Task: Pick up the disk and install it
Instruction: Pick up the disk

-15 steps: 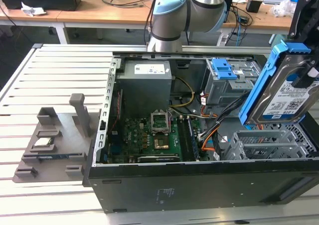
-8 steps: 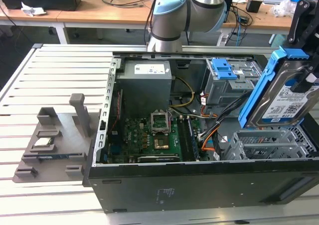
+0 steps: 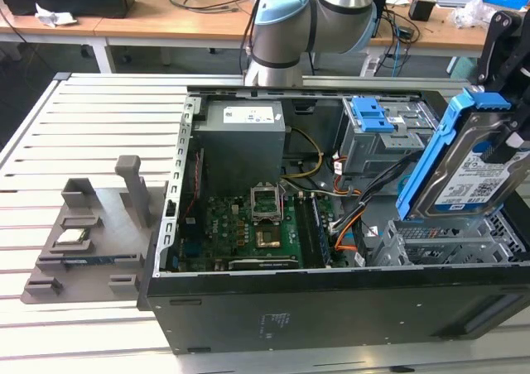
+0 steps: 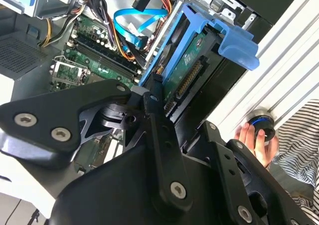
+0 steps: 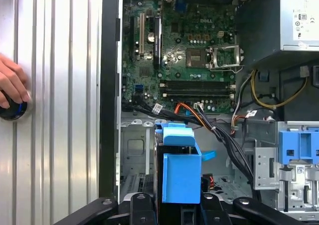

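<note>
Disk (image 3: 464,175) is held clamped by the gripper (image 4: 157,93), the jaws closed on it edgewise near its connector end. It is clear of the table (image 3: 83,126) and hangs tilted over the open case (image 3: 331,308), at the exterior view's right end. Its label is turned toward the exterior camera, and blue rails are seen along its edges. Directly beneath it the bare metal drive cage (image 3: 439,242) is seen; the disk is not seated in it.

Inside the case the motherboard (image 3: 248,225) is exposed, with the power supply (image 3: 244,142) behind it and a blue-latched bay (image 3: 373,117) beside that. Orange and black cables are seen running between board and cage.

On the table at the exterior view's left a grey fixture (image 3: 91,225) is noted, a small chip (image 3: 70,236) lying on it.

A person's hand (image 5: 12,83) is seen resting on a black knob (image 5: 12,110) set on the table beside the case.
</note>
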